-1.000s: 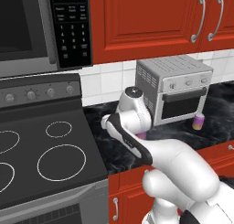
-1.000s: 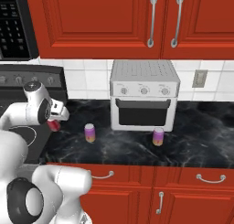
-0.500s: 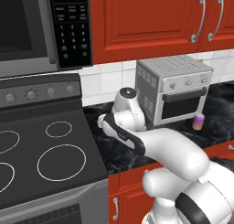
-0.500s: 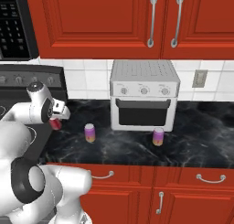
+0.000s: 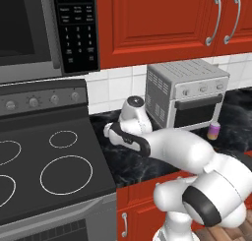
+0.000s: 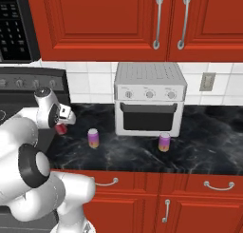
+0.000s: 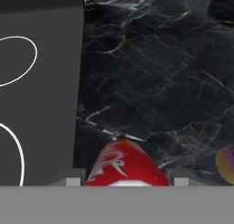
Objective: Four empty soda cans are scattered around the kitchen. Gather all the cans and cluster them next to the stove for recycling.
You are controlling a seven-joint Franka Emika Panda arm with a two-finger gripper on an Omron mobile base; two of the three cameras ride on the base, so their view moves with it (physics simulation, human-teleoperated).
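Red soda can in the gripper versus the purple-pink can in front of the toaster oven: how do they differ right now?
The red soda can is held between the fingers beside the grey stove; the purple-pink can with orange base band stands free on the black marbled counter, far from the stove. Both are small cylinders.

can (image 7: 122, 166) probably beside stove (image 7: 41, 81), on counter (image 7: 155, 81)
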